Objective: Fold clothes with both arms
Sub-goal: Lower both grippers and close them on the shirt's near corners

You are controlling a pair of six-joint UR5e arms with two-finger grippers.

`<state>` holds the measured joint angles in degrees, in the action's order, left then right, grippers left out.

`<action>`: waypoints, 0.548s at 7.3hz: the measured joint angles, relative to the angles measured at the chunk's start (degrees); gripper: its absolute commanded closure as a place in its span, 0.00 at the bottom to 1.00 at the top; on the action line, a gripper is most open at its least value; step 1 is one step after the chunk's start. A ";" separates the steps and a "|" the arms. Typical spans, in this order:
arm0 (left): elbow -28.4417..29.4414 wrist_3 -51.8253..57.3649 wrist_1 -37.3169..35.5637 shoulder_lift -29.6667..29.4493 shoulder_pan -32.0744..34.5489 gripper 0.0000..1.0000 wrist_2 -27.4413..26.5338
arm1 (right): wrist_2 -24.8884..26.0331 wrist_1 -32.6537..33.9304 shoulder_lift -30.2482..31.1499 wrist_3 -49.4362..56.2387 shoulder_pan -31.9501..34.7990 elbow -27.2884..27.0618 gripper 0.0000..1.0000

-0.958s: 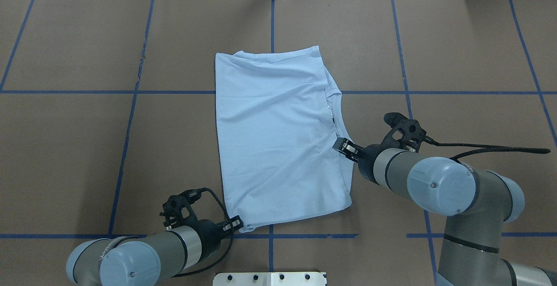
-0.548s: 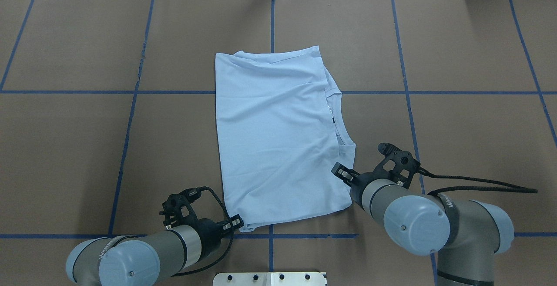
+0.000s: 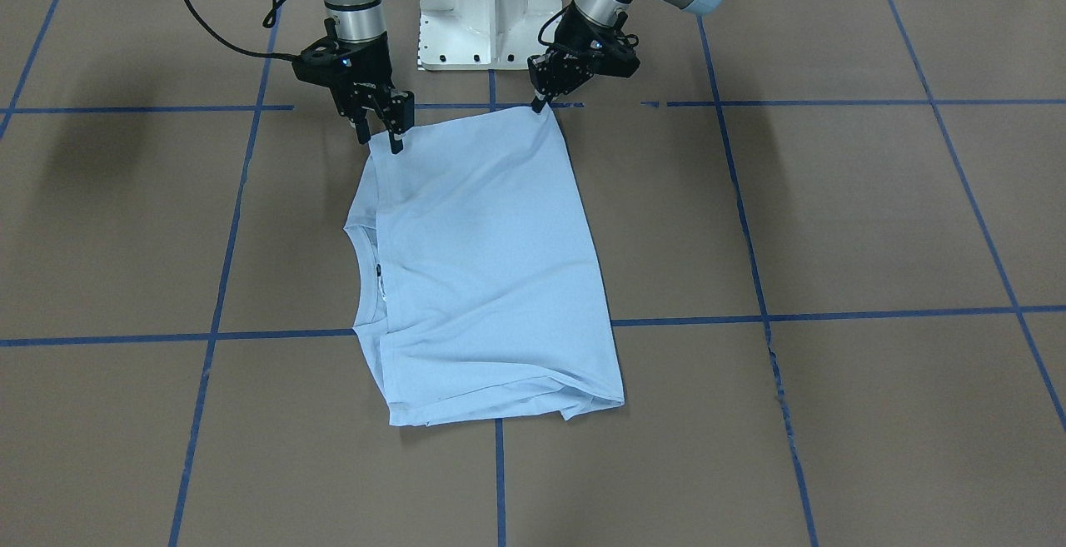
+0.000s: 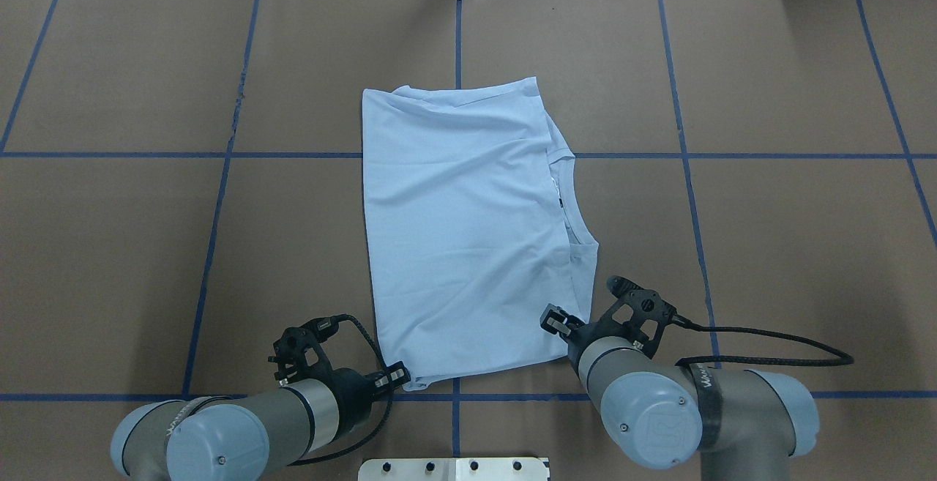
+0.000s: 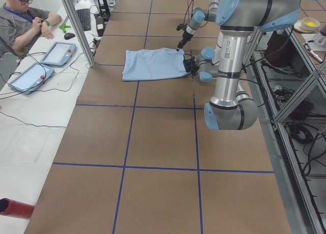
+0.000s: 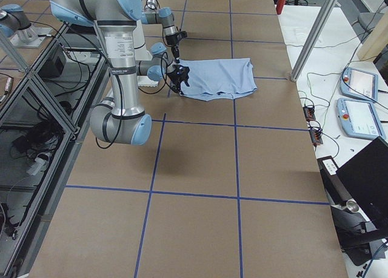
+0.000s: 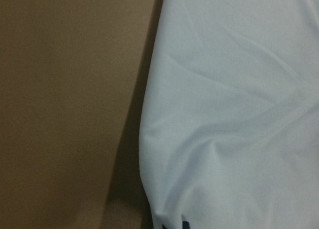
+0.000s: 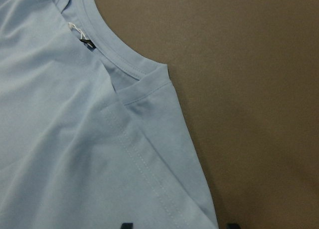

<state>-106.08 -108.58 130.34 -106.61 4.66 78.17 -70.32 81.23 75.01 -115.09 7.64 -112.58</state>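
The light blue T-shirt lies folded flat in the middle of the brown table, collar toward my right; it also shows in the front view. The dark collar label shows in the right wrist view. The chest print is hidden. My left gripper is low at the shirt's near left corner, and in the front view its fingers are pinched on that corner. My right gripper is open at the near right corner, its fingertips astride the shirt's shoulder edge.
The white pedestal base stands just behind the shirt's near edge. Blue tape lines grid the table. An operator sits at the far side with tablets and cables beside the table's edge.
My right arm has drawn back toward the base along the shirt's right edge, from beside the collar to the near right corner, gripper still open. The left arm and the shirt have not moved.
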 measured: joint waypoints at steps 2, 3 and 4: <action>-0.04 -0.11 0.00 0.00 0.00 1.00 0.04 | 0.37 1.00 -0.62 0.23 0.16 1.07 0.31; 0.00 -0.13 0.00 0.00 0.00 1.00 0.05 | 0.42 2.52 -0.83 0.35 0.16 0.94 0.33; 0.05 -0.14 0.00 0.00 0.00 1.00 0.05 | 0.44 3.58 -0.91 0.43 0.19 0.82 0.36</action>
<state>-106.04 -108.72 130.34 -106.61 4.66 78.22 -69.88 84.82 74.10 -114.66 7.82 -111.76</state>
